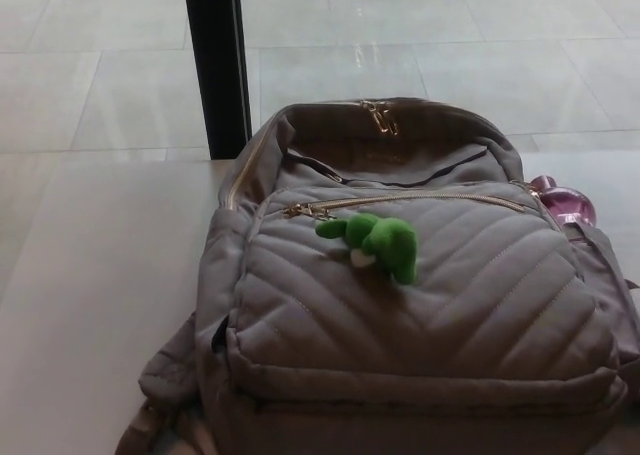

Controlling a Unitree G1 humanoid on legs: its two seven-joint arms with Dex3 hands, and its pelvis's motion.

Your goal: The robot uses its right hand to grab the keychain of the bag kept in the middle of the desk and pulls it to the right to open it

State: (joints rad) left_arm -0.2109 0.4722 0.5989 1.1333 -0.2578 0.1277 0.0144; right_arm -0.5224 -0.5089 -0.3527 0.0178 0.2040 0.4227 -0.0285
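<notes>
Pale desk (90,305) lies bare left of the grey bag (420,315) and green keychain (375,243); neither hand shows.

bag (420,325): matt quilted cloth | keychain (380,243): green plush | zip (400,199): gold metal

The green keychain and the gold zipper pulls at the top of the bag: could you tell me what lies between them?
In the head view, between the green keychain and the top zipper pulls lie the pocket's closed gold zipper and a dark, partly open slit.
</notes>
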